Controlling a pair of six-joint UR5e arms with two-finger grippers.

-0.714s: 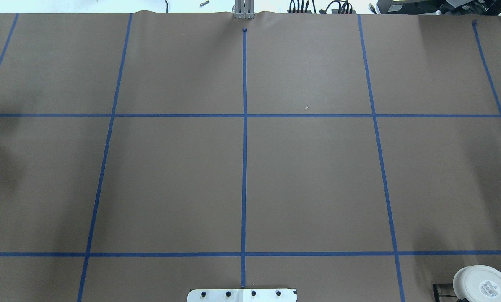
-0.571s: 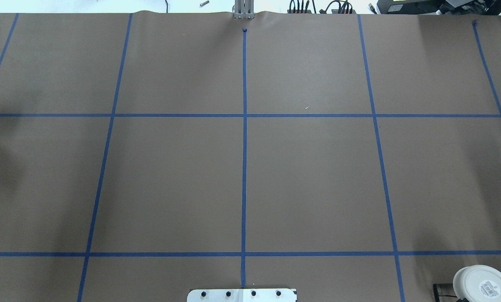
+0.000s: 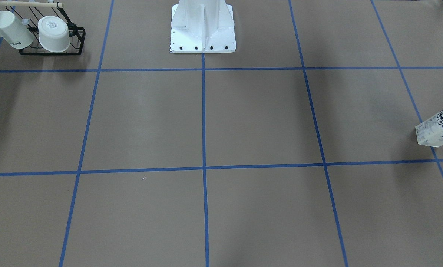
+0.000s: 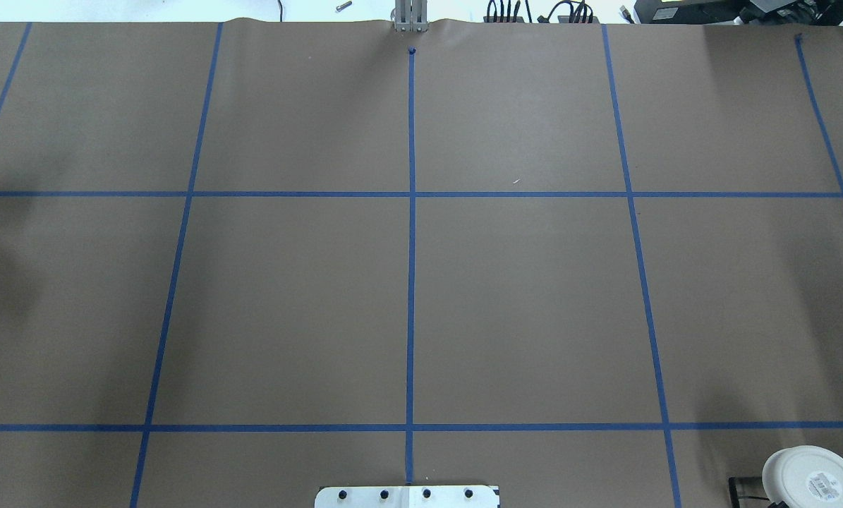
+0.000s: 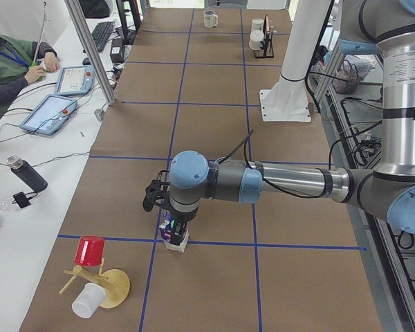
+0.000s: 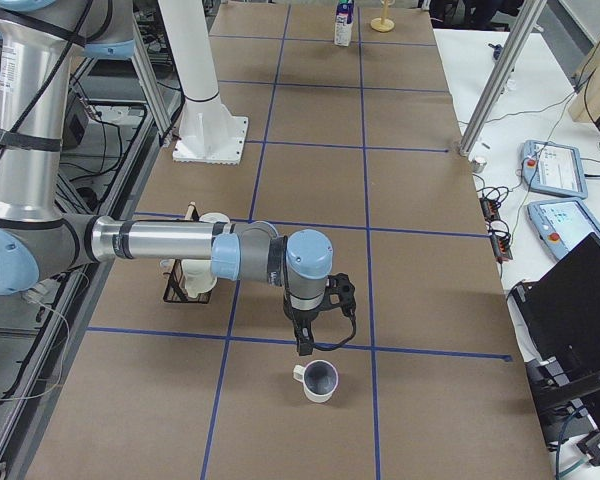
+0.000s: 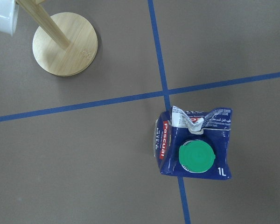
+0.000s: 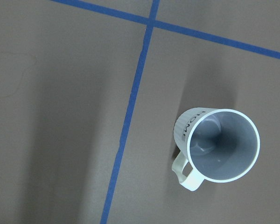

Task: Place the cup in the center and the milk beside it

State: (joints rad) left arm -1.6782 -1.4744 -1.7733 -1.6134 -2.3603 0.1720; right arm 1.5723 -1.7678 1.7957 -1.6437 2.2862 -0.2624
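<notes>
The cup (image 6: 320, 381) was found upright just below the right gripper (image 6: 306, 346), and the milk (image 7: 194, 148) below the left gripper (image 5: 173, 223), well apart on opposite sides of the pedestal (image 3: 202, 26). Neither gripper's opening could be told.

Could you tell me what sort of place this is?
Probably a robotics lab: a paper-covered table gridded with blue tape, a robot arm reaching over it, and an operator beside control tablets.

- I see the center (image 4: 411, 310) as open brown paper, reachable from either end;
- the milk (image 7: 194, 145) stands on a tape crossing with its sides free; a wooden stand (image 7: 65, 44) sits near one corner;
- the cup (image 8: 217, 145) has bare paper all round; a wire rack (image 3: 50, 53) stands near it, toward the robot;
- the white pedestal (image 3: 202, 26) blocks the robot-side edge.
</notes>
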